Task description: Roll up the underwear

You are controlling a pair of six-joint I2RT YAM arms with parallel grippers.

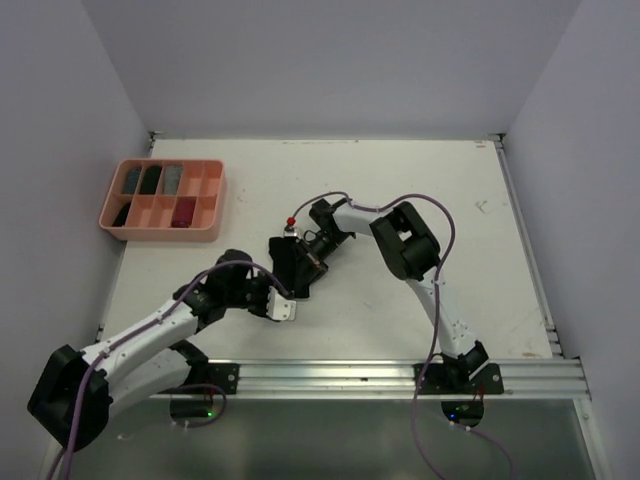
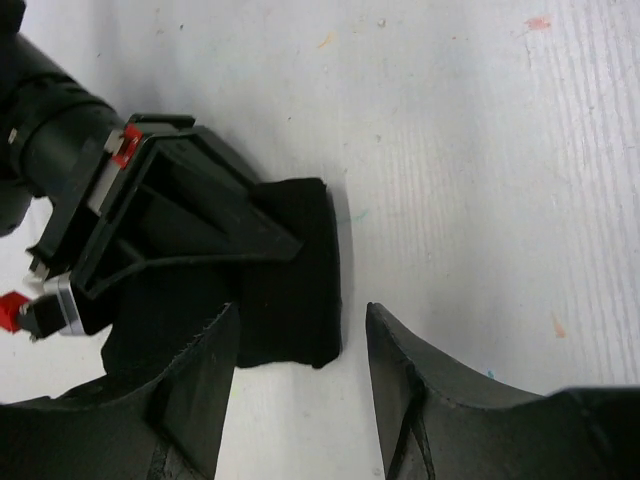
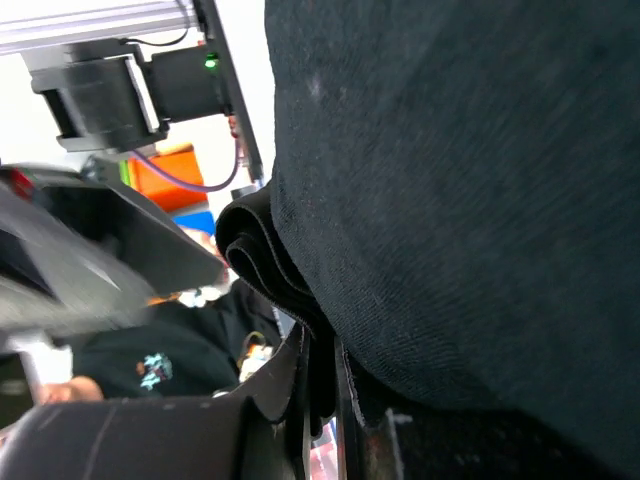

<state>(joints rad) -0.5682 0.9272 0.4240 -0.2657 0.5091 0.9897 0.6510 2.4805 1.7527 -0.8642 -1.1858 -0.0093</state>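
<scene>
Black underwear (image 3: 450, 200) fills the right wrist view, one fold pinched tight between the closed fingers of the right gripper (image 3: 325, 400). The left gripper (image 2: 300, 325) is partly open and holds nothing, with the garment's near edge between its fingers, on the white table (image 2: 480, 150). A salmon tray (image 1: 212, 215) sits well apart, far left.

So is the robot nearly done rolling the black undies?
About halfway, I'd say. The black underwear is already folded into a thick bundle. The right hand is pinching it, and the left hand is open beside it. It isn't a tight roll yet.
</scene>
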